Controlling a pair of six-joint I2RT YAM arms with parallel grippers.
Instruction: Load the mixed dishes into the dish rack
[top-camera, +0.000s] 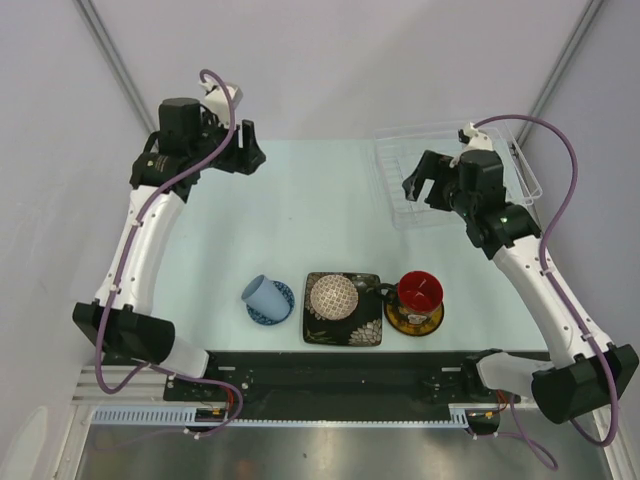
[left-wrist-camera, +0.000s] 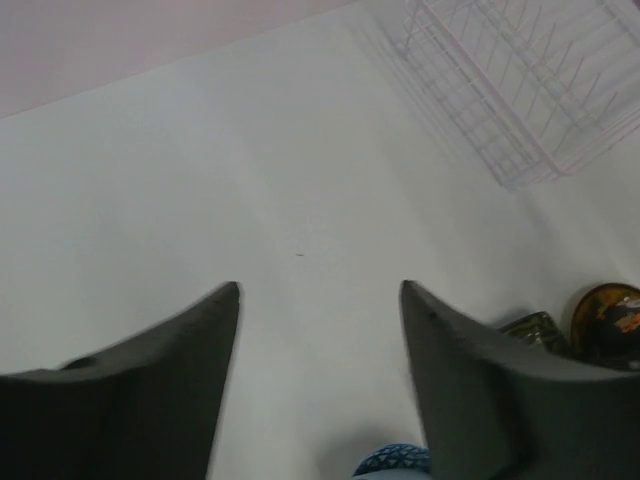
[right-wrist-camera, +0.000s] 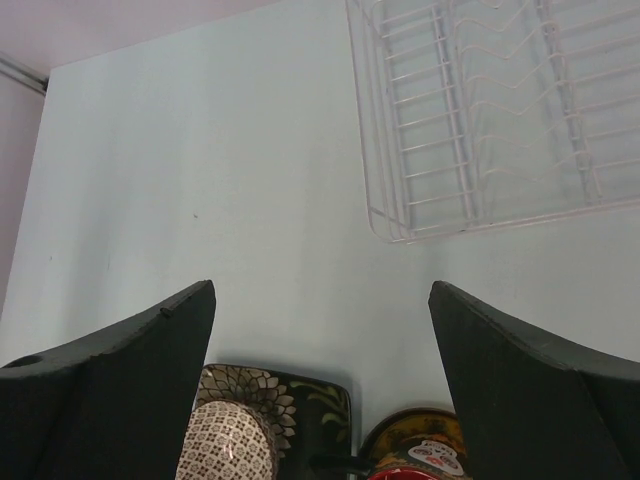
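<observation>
A pale blue cup (top-camera: 261, 291) lies tipped on a small blue saucer (top-camera: 273, 304) at the near left. A beige lattice bowl (top-camera: 332, 295) sits on a black square floral plate (top-camera: 343, 310). A dark floral mug with red inside (top-camera: 419, 291) stands on a yellow round saucer (top-camera: 413, 318). The clear dish rack (top-camera: 455, 172) is at the far right, with nothing in it. My left gripper (top-camera: 243, 152) is open and empty at the far left. My right gripper (top-camera: 418, 186) is open and empty over the rack's near left edge. The right wrist view shows the rack (right-wrist-camera: 500, 110), bowl (right-wrist-camera: 228, 443) and plate (right-wrist-camera: 300, 400).
The table's pale surface (top-camera: 310, 210) lies between the rack and the row of dishes. Grey walls and slanted frame posts (top-camera: 110, 55) close in the back. A black rail (top-camera: 340, 372) runs along the near edge by the arm bases.
</observation>
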